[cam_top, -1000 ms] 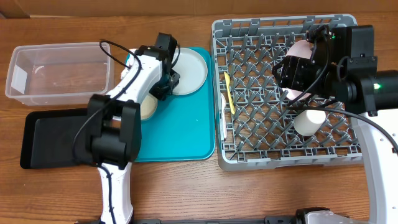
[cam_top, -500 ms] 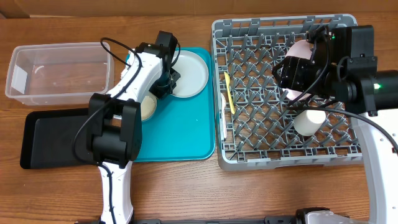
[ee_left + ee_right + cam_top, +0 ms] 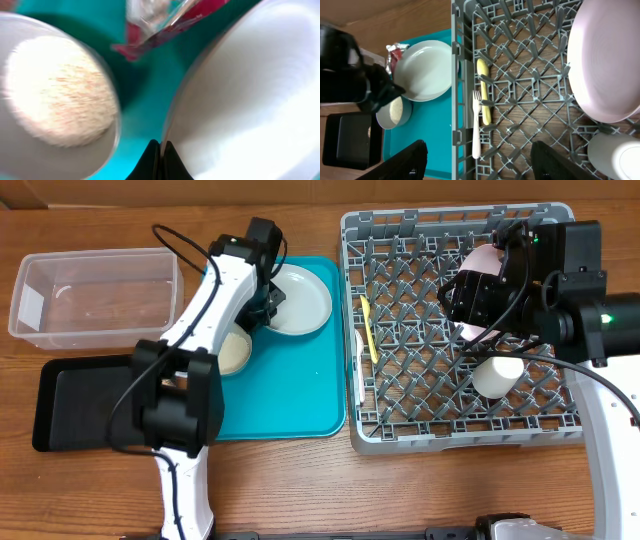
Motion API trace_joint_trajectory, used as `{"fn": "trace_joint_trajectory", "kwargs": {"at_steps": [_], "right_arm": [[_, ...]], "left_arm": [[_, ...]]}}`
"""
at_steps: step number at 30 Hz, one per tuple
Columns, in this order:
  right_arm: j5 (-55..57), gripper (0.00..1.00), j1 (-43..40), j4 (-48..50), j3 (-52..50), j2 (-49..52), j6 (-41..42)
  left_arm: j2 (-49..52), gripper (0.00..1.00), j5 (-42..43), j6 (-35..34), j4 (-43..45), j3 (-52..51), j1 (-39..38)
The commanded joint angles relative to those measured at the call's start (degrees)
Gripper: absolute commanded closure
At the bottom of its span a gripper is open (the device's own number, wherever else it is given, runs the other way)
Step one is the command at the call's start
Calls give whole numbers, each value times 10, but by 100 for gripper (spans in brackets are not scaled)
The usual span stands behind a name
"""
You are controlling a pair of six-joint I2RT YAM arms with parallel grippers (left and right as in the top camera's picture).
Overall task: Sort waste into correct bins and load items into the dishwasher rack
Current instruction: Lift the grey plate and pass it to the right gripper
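Since a second ago the left arm has risen a little, its elbow still near the lower left of the overhead frame. Its left tool (image 3: pixel 160 152) meets the left rim of the pale grey plate (image 3: pixel 305 298) on the teal tray (image 3: pixel 290 400), upper centre. The wrist view is blurred. The tips, almost together, pinch that rim, near the small grey bowl (image 3: pixel 55 90) and the foil wrapper (image 3: pixel 165 20). The right tool (image 3: pixel 480 155) hangs partly open over the dishwasher rack (image 3: pixel 420 410), at right.

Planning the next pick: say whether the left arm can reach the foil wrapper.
Probably not yet: its end effector looks clamped on the plate rim. The wrapper lies uncovered just ahead, reachable once it lets go.
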Motion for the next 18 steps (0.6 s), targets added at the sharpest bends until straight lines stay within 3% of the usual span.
{"fn": "trace_joint_trajectory", "kwargs": {"at_steps": [1, 10, 18], "right_arm": [[-3, 30, 3, 3, 3, -1, 0], [-45, 33, 3, 4, 3, -2, 0], [-235, 33, 2, 57, 3, 0, -4]], "left_arm": [[-81, 96, -56, 43, -12, 15, 6], [-208, 96, -90, 125, -54, 15, 7], [-341, 96, 14, 374, -16, 15, 7]]}}
